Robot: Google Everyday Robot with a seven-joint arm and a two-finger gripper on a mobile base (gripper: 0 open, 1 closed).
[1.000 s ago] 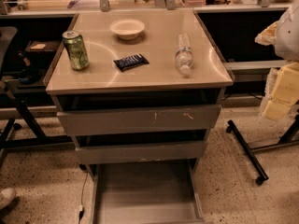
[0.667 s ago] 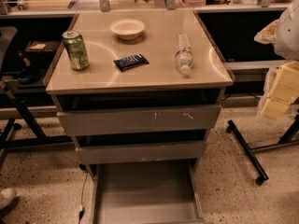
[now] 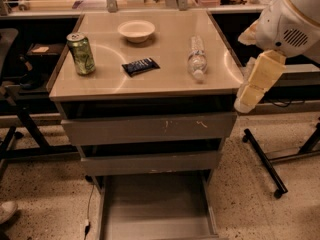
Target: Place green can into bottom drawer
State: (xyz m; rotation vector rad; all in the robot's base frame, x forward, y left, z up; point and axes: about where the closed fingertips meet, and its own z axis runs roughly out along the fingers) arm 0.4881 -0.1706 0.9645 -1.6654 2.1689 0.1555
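The counter (image 3: 165, 81) fills the upper middle of the frame, and below it the bottom drawer (image 3: 155, 209) stands pulled out at bottom centre, its grey floor bare. The gripper (image 3: 248, 95) hangs at the right of the frame just off the counter's right edge, apart from everything; I cannot tell if it is open or closed. On the counter a clear water bottle (image 3: 197, 58) lies right of centre, a pale bowl (image 3: 136, 31) sits at the back, the green can (image 3: 81, 53) stands upright near the left edge, and a dark snack packet (image 3: 140, 66) lies between can and bottle.

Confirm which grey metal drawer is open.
The bottom grey metal drawer: pulled out, floor showing. Top drawer and middle drawer pushed in. Gripper right of tabletop.
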